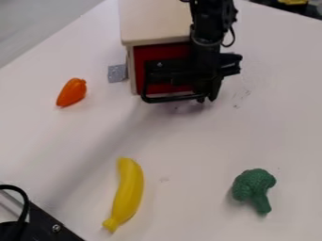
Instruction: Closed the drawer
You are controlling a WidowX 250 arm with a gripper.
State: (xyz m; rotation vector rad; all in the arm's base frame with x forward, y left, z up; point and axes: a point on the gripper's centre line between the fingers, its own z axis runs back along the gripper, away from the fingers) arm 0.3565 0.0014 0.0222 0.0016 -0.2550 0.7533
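one red drawer, looking home in its cabinet, with the gripper right at its front!

and that black handle juts out towards the camera, the gripper down low by one end of it, well placed, i'd judge, for a push straight back; closed or parted, i can't make out. grey block beside the wooden cabinet, perhaps a brace against sliding. further out, orange vegetable to one side, banana and broccoli well apart in front, leaving the drawer's path free.
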